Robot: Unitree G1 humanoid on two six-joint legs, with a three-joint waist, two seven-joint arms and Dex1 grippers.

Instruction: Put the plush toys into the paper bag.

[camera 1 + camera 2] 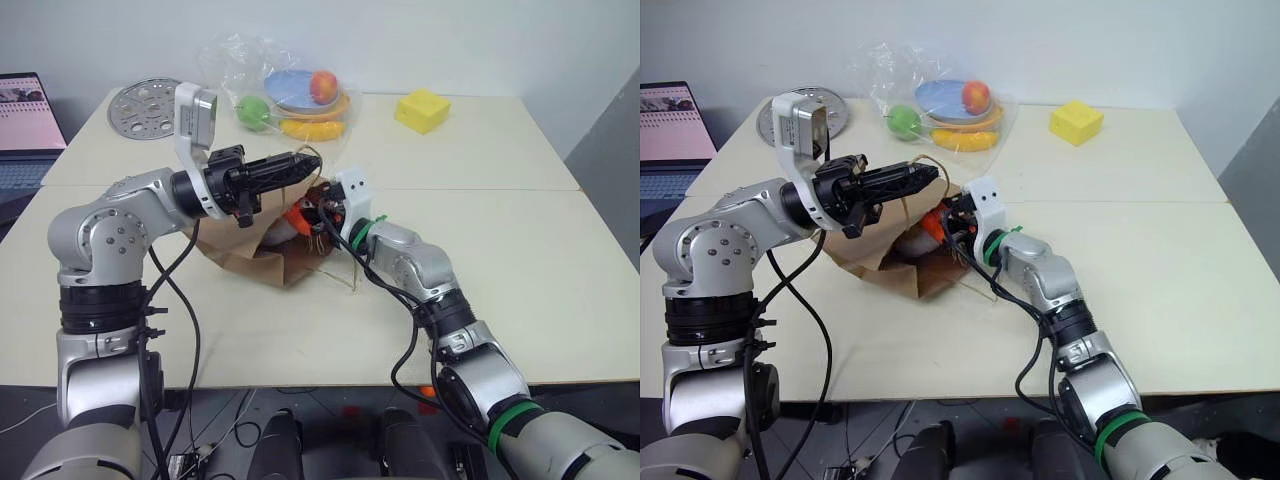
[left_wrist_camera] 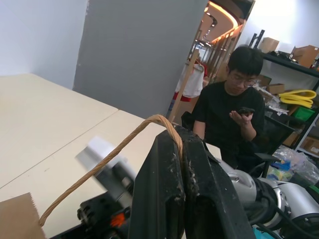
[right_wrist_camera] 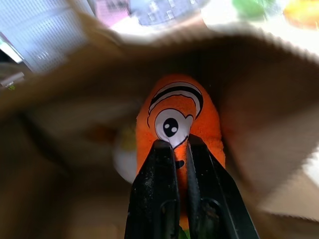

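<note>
The right gripper (image 3: 180,144) pinched the orange plush toy (image 3: 184,112) inside the brown paper bag (image 3: 269,99), beside a white toy (image 3: 124,154).

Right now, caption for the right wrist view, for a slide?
Right gripper pinching the orange plush toy at the open mouth of the paper bag.

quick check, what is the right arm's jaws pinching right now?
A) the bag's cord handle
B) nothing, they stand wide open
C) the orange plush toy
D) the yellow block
C: in the right wrist view the right gripper has its jaws closed on the orange plush toy at the mouth of the paper bag; the cord handle is with the left gripper.
</note>
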